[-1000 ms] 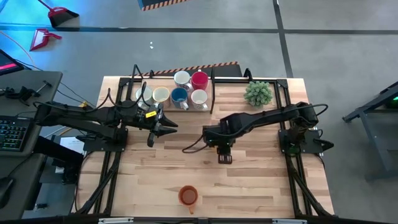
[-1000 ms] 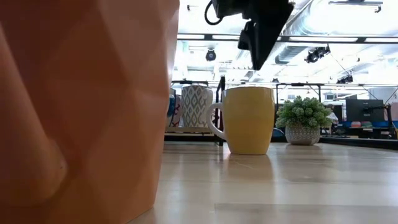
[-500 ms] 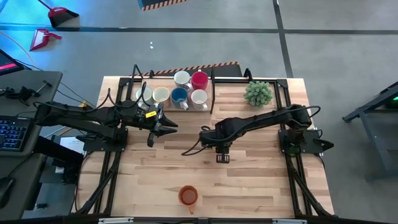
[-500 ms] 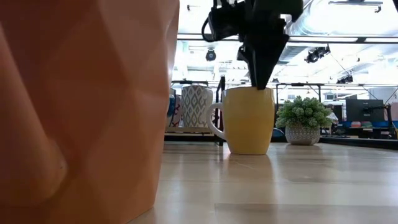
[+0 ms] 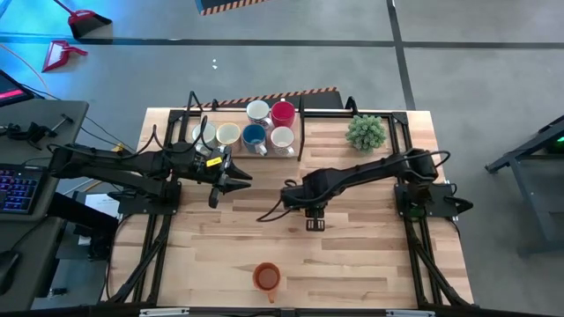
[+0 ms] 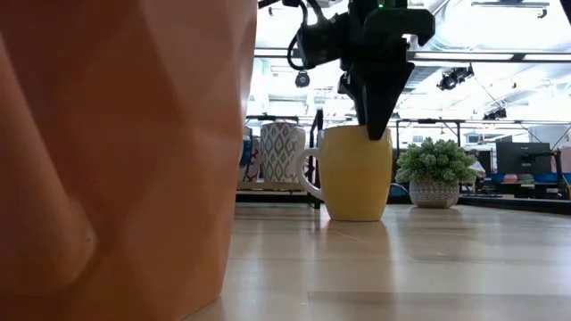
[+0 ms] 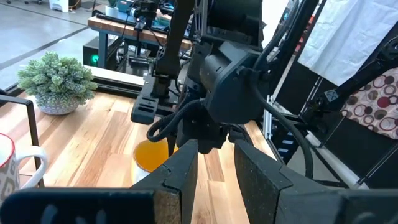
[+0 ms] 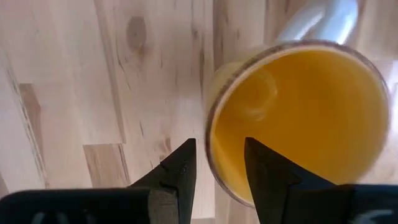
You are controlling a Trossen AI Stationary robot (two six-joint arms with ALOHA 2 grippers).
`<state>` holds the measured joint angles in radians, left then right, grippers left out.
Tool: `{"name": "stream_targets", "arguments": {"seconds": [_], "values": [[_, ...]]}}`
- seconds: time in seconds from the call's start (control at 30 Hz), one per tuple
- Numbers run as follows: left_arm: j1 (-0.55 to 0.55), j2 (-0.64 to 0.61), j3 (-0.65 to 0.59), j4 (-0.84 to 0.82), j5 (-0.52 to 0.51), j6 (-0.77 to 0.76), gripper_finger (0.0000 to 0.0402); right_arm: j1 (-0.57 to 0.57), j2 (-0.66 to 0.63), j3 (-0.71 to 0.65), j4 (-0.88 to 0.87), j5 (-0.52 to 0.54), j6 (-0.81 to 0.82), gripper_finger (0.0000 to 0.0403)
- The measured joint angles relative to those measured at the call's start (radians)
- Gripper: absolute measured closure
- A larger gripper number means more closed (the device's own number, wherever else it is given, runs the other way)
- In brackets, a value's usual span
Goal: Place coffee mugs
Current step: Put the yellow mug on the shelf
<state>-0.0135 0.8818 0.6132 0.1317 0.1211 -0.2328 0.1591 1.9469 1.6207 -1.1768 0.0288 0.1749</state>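
Note:
A yellow mug (image 6: pixel 357 174) stands upright on its base on the wooden table (image 5: pixel 370 255), handle toward the left in the low view. My right gripper (image 8: pixel 217 152) points down over it, open. One finger is inside the mug and the other outside, either side of the rim wall (image 8: pixel 210 140). In the high view the arm hides this mug. My left gripper (image 5: pixel 231 176) hovers open and empty at the table's left. Several mugs, white, red, blue and cream (image 5: pixel 256 136), stand at the far edge. An orange mug (image 5: pixel 267 277) stands near the front.
A small green potted plant (image 5: pixel 367 132) stands at the far right. A black frame (image 5: pixel 302 132) borders the group of mugs. The orange mug (image 6: pixel 116 160) fills the left half of the low view. Bare wood lies between the yellow mug and the front edge.
My right gripper has sunk from above the yellow mug until its fingertips reach the rim, tipping to point more steeply down. Its fingers have stayed apart. The mug has not moved.

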Motion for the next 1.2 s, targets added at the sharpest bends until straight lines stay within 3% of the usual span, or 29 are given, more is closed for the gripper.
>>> {"name": "stream_targets", "arguments": {"seconds": [0.6, 0.73, 0.9, 1.2], "values": [[0.0, 0.0, 0.0, 0.001, 0.0, 0.0, 0.0308, 0.001, 0.091, 0.0, 0.056, -0.006, 0.008, 0.0294], [0.0, 0.0, 0.0, 0.001, 0.0, 0.0, 0.0308, 0.0, 0.093, 0.0, 0.088, -0.028, 0.038, 0.0322], [0.0, 0.0, 0.0, 0.0, 0.0, 0.0, 0.0308, 0.001, 0.093, 0.0, 0.103, -0.031, 0.098, 0.0394], [0.0, 0.0, 0.0, 0.001, 0.0, 0.0, 0.0308, -0.009, 0.093, 0.0, 0.118, -0.036, 0.306, 0.0401]]}}
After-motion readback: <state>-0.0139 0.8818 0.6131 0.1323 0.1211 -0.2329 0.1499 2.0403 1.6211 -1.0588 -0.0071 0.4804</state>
